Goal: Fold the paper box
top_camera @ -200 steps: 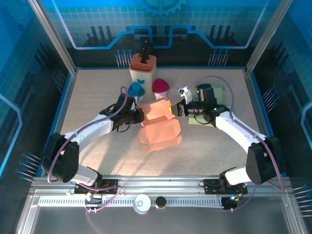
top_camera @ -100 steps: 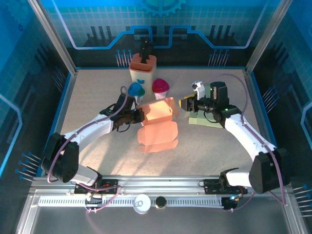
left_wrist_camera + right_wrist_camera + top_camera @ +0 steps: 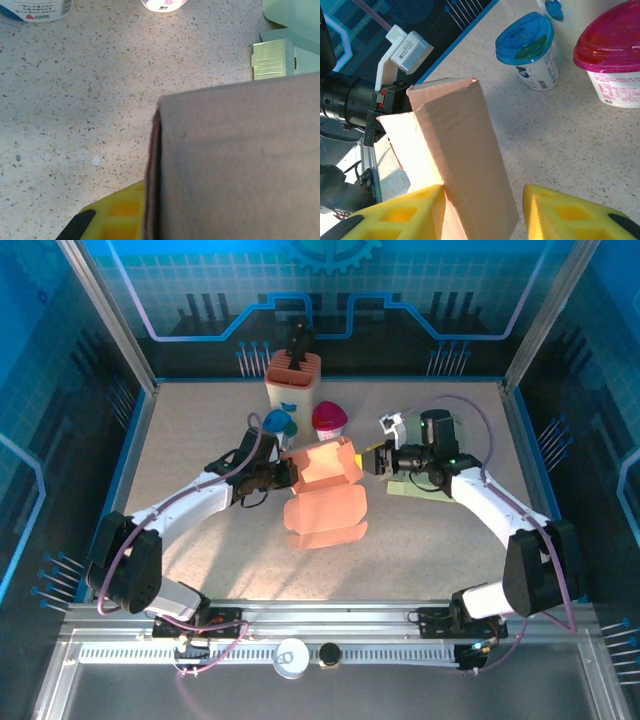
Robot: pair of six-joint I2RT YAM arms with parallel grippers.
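Note:
The orange paper box (image 3: 325, 502) lies half-folded mid-table, its far panel raised. My left gripper (image 3: 287, 474) is shut on the box's left wall. In the left wrist view, one yellow finger (image 3: 117, 210) presses against the wall of the box (image 3: 235, 160), which hides the other finger. My right gripper (image 3: 368, 462) stands open at the raised panel's right edge. In the right wrist view, a flap of the box (image 3: 465, 155) stands between the yellow fingers (image 3: 395, 215), touching the left one and clear of the right one.
Behind the box stand a blue-lidded cup (image 3: 279, 425), a pink-lidded cup (image 3: 328, 418) and a white-and-orange holder (image 3: 293, 380). A pale green flat sheet (image 3: 415, 488) lies under my right arm. Blue walls enclose the table.
My right gripper drew back to the right, opened wider, then returned to the raised panel's right edge. The left gripper kept its hold, and the raised panel shifted slightly.

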